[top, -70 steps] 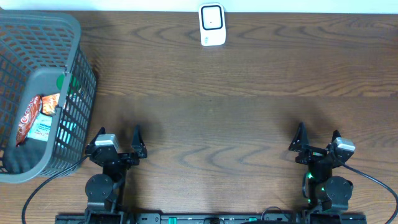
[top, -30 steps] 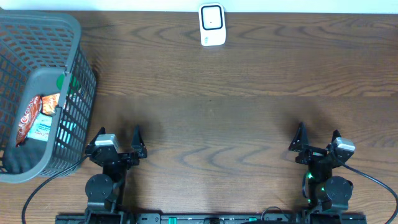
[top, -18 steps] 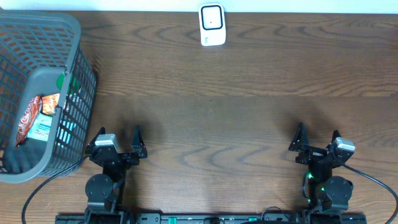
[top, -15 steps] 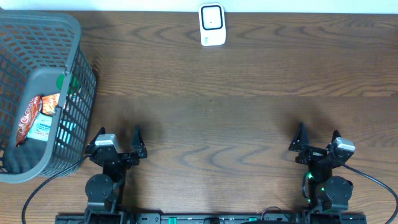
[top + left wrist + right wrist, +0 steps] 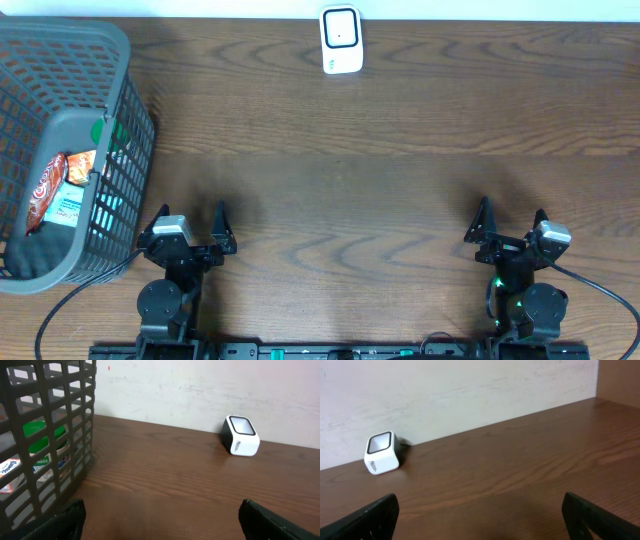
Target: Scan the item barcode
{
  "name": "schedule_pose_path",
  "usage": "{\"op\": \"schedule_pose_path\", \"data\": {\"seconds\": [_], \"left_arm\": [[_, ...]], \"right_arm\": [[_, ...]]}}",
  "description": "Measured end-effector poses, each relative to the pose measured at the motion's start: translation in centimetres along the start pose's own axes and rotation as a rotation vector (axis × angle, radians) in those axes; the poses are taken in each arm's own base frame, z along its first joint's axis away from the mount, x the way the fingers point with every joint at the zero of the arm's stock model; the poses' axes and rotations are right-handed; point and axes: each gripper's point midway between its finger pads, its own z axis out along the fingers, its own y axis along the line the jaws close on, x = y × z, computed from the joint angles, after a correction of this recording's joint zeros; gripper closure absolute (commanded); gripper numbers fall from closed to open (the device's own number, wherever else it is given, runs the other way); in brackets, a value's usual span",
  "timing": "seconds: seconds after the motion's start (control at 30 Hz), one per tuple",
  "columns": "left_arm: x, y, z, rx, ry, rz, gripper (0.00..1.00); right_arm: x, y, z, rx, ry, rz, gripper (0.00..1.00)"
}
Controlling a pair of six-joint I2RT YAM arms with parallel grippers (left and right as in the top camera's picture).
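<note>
The snack packet [image 5: 45,188] lies in the grey basket [image 5: 135,140] at about nine o'clock from the nearer left gripper [image 5: 190,218], released and empty, the scanner [image 5: 341,40] at the worktop's [image 5: 350,150] twelve o'clock edge, the right gripper [image 5: 512,215] likewise gaping, well apart.

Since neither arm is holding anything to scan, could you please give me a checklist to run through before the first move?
1. Left gripper open and holding nothing: ok.
2. Right gripper open and holding nothing: ok.
3. Scanner standing at the far edge of the table, nothing in front of its window: ok.
4. Item available: a snack packet lies in the basket, on the left arm's side: ok.
5. Packet's barcode facing up: cannot tell.
</note>
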Motion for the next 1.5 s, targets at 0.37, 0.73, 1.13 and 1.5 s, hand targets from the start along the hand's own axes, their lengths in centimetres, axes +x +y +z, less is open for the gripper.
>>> {"op": "schedule_pose_path", "data": {"seconds": [0.37, 0.73, 1.13, 1.5], "left_arm": [[0.0, 0.0, 0.0, 0.0, -0.001, 0.0, 0.02], [1.5, -1.1, -0.5, 0.061, 0.12, 0.003, 0.02], [-5.1, -3.1, -1.8, 0.072, 0.376, 0.016, 0.02], [-0.9, -6.5, -1.1, 0.234, 0.783, -0.071, 0.02]], "right_arm": [[0.0, 0.0, 0.0, 0.0, 0.0, 0.0, 0.01], [0.0, 0.0, 0.0, 0.0, 0.0, 0.0, 0.01], [0.0, 0.0, 0.0, 0.0, 0.0, 0.0, 0.01], [0.0, 0.0, 0.0, 0.0, 0.0, 0.0, 0.01]]}}
